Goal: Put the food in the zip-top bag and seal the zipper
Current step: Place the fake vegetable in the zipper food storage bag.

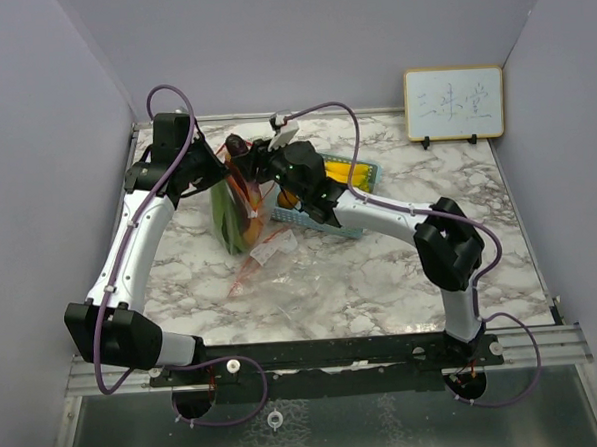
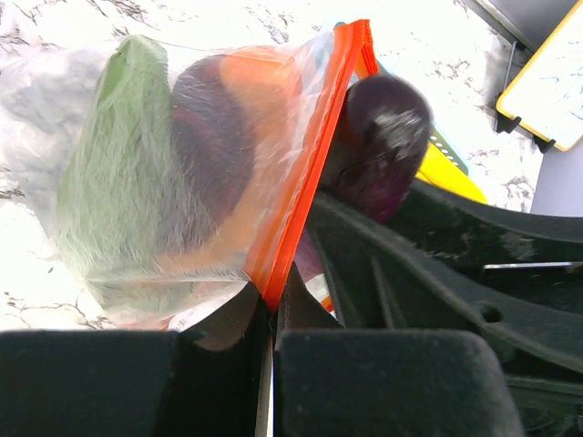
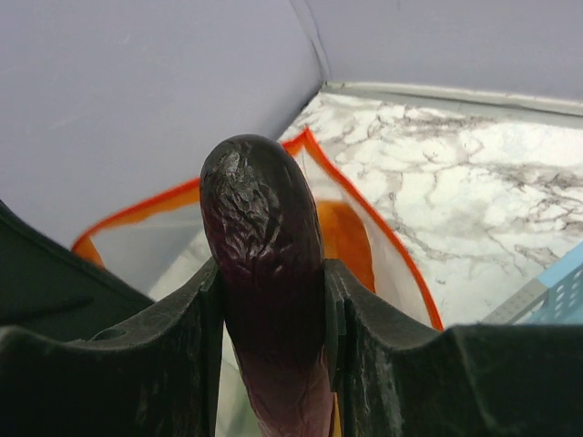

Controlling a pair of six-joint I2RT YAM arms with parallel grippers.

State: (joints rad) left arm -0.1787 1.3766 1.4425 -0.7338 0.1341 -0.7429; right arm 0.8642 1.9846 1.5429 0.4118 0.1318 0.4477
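Your right gripper (image 3: 271,300) clamps the eggplant (image 3: 260,218) lengthwise, rounded tip poking out over the open mouth of the zip-top bag (image 3: 369,218), its other end cut off; your left gripper (image 2: 273,309) pinches the bag's orange rim.

Marble tabletop (image 1: 382,279) — plain lilac walls (image 1: 319,42), small whiteboard (image 1: 453,103).

Zip-top bag (image 3: 351,241) mouth gapes ahead of the right gripper's (image 3: 273,300) purple eggplant (image 3: 260,209); left gripper (image 2: 273,314), pinching its rim, crowds the left
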